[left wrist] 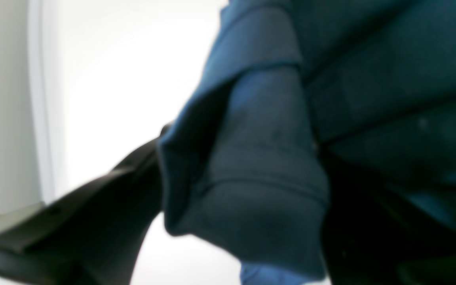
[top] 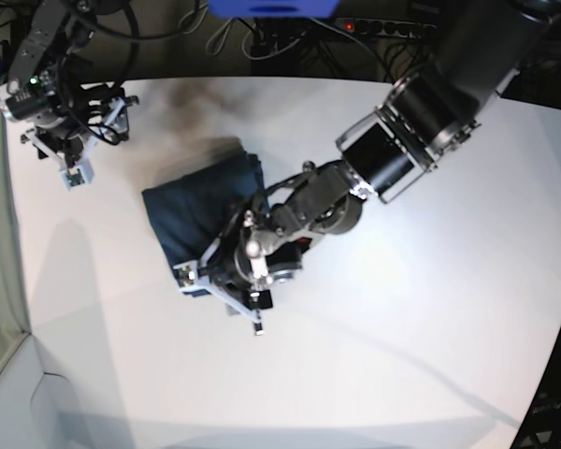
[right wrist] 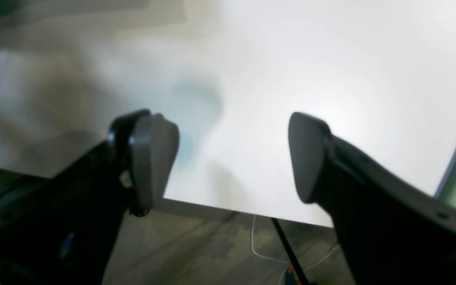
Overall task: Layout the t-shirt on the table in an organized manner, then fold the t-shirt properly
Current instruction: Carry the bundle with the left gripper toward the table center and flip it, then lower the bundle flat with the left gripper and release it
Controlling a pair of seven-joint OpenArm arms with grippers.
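Three views, one entry each.

Left wrist view: the t-shirt [left wrist: 259, 166] fills the right side of the frame as a thick stack of navy layers with a hemmed edge hanging down. One dark finger [left wrist: 105, 206] of the left gripper [left wrist: 228, 190] shows at lower left, pressed against the cloth; the opposite finger is lost in shadow behind the fabric. Fingers appear part open around the folded layers.

Right wrist view: the right gripper [right wrist: 232, 158] has its fingers spread wide and holds nothing. Below it lie the bare white table [right wrist: 331, 79], its near straight edge, and floor with cables beyond.

Base view: the t-shirt [top: 194, 210] lies as a compact folded block left of the table's centre, nearer the far-left corner than any other. The left gripper [top: 226, 288] sits at the block's near edge. The right gripper [top: 70, 159] hangs by the far-left corner, well apart from the shirt.

Step in hand: a late fold, judged by the small layered shape.

Next move: likely gripping the edge and laying it down squarely, then letting go without dragging the layers.
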